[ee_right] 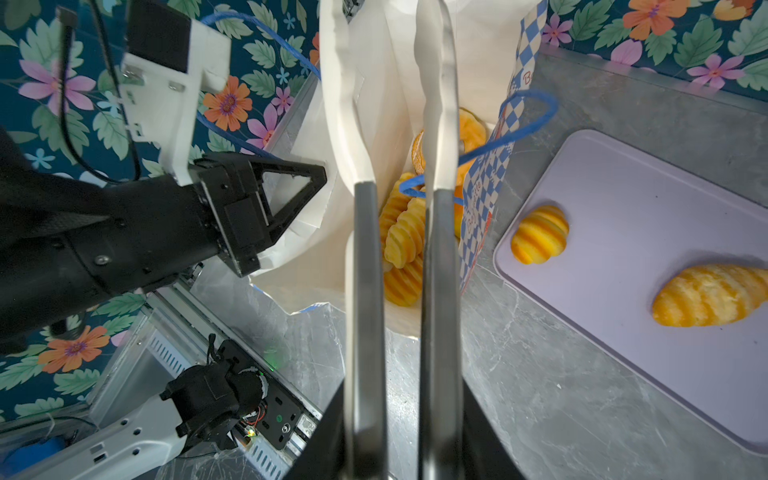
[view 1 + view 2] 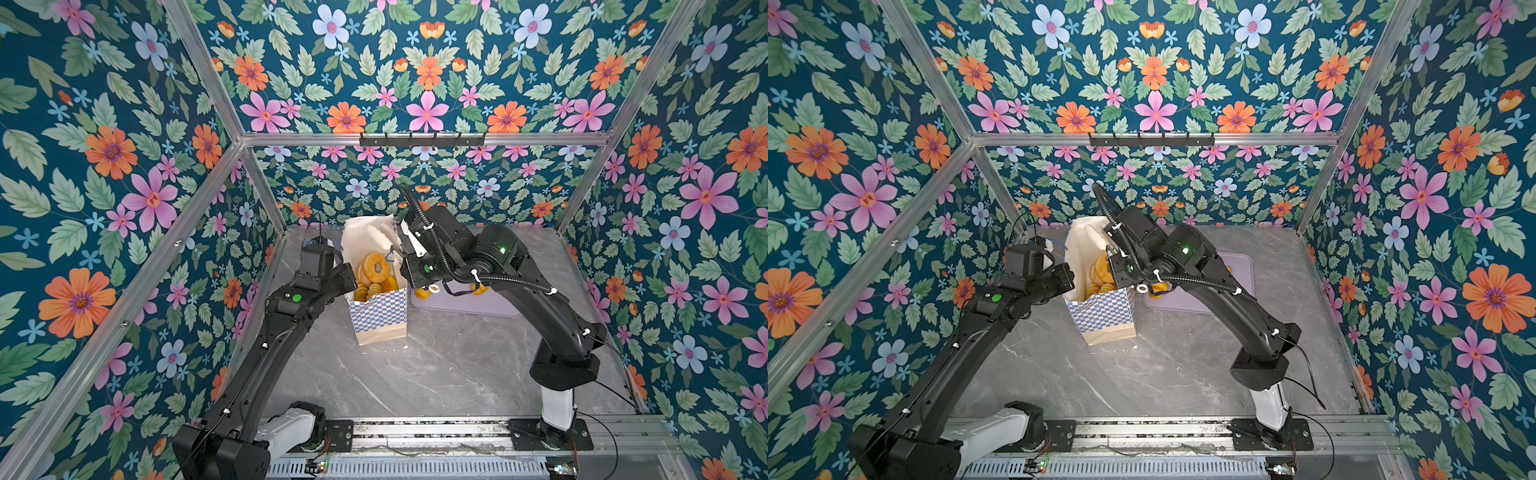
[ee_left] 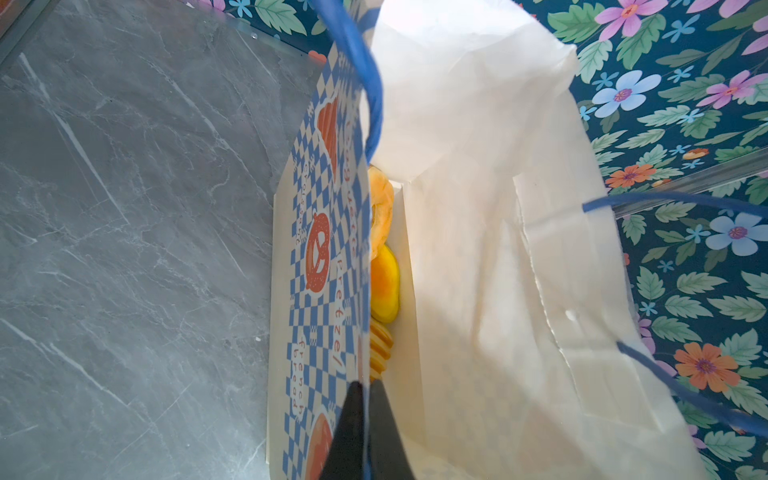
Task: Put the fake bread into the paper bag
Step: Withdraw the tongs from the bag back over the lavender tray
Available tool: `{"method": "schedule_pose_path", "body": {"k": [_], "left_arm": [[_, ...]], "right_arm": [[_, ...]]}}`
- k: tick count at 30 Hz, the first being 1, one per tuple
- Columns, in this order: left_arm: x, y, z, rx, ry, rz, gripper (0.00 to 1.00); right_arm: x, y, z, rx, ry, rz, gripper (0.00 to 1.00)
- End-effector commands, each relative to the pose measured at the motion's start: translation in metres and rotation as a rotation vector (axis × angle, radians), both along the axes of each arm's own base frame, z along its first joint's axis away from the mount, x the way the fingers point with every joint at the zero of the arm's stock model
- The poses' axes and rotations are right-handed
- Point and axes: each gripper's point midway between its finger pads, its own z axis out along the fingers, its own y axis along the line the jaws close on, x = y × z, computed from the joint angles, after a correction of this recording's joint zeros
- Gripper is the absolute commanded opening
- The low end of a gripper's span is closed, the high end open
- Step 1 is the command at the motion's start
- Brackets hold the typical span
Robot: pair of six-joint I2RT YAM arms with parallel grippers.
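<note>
The paper bag (image 2: 378, 316) stands upright mid-table, mouth open. My left gripper (image 3: 365, 415) is shut on the bag's checkered side wall near the rim. Inside the bag lie several pieces of fake bread: a ring (image 2: 376, 266) on top and ridged loaves (image 1: 405, 237) below it. My right gripper (image 1: 386, 45), with long white-tipped fingers, hangs over the bag's mouth, open, with nothing between the fingers. Two more breads, a short ridged one (image 1: 540, 235) and a longer loaf (image 1: 710, 297), lie on the lilac tray (image 1: 644, 365) to the right of the bag.
The tray (image 2: 465, 309) sits partly under my right arm. Blue cord handles (image 1: 528, 120) loop near the right fingers. Floral walls close in the back and sides, and a metal rail (image 2: 436, 430) runs along the table's front edge.
</note>
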Motion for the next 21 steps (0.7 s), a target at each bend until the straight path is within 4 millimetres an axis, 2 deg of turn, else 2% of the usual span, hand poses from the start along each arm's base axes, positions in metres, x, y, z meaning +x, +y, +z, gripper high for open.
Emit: {"method": "schedule_pose_path", "body": {"k": [1, 7, 14, 16, 17, 21], "left_arm": [[0.001, 0.001, 0.002, 0.003, -0.006, 0.006, 0.04], [0.000, 0.001, 0.003, 0.003, -0.008, 0.004, 0.05], [0.002, 0.001, 0.004, 0.002, -0.010, 0.004, 0.05], [0.003, 0.000, 0.004, 0.002, -0.008, 0.003, 0.05], [0.003, 0.000, 0.004, 0.002, -0.008, 0.004, 0.05], [0.003, 0.000, 0.003, 0.003, -0.006, 0.002, 0.05]], "right_arm": [[0.005, -0.003, 0.021, 0.053, -0.061, -0.027, 0.34], [0.007, -0.026, 0.040, 0.057, -0.138, -0.081, 0.34], [0.011, -0.062, 0.048, 0.063, -0.165, -0.152, 0.33], [0.014, -0.073, 0.045, 0.059, -0.160, -0.180, 0.33], [0.010, -0.085, 0.053, 0.080, -0.171, -0.193, 0.33], [0.011, -0.116, 0.045, 0.068, -0.162, -0.258, 0.33]]}}
